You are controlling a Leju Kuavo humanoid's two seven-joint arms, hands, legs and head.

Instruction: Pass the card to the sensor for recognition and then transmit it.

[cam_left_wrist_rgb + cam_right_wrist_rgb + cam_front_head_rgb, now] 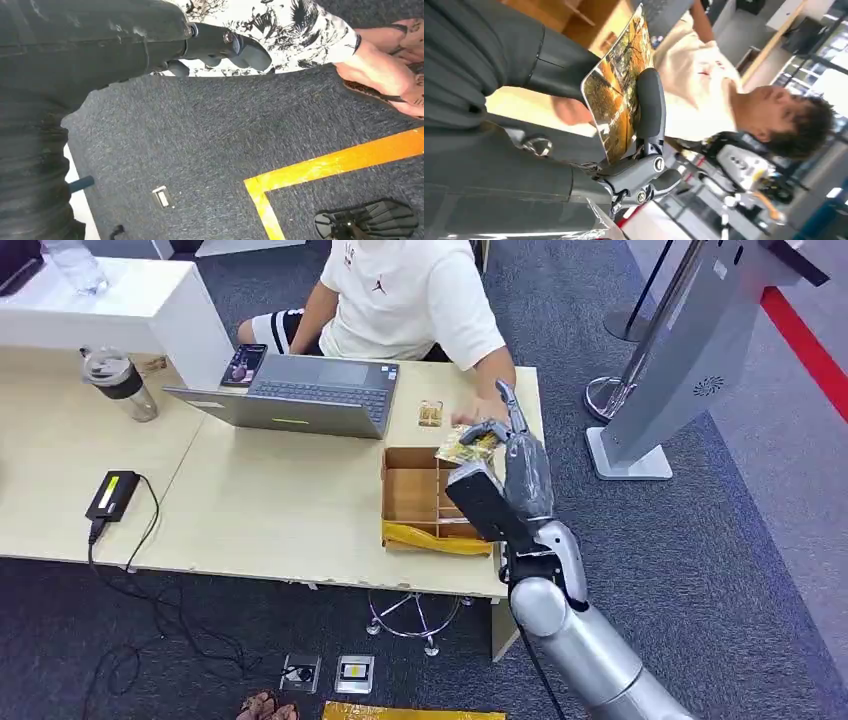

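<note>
Right robot hand [505, 455] is up over the tabletop [270, 510], fingers pressed on one card [466, 445], a glossy yellow-orange printed one, held above the far right corner of the open cardboard box [412, 495]. In the right wrist view the card [619, 85] sits pinched between the thick thumb [650, 107] and a bent finger, its long axis running along the thumb, printed face toward the camera. One person [410, 295] in a white shirt sits just beyond the robot hand, their hand [478, 410] on the tabletop just past the card. One second small card [430, 415] lies flat beside the single laptop [300, 395]. Left robot hand [220, 45] hangs over the carpet, fingers curled in, holding nothing.
</note>
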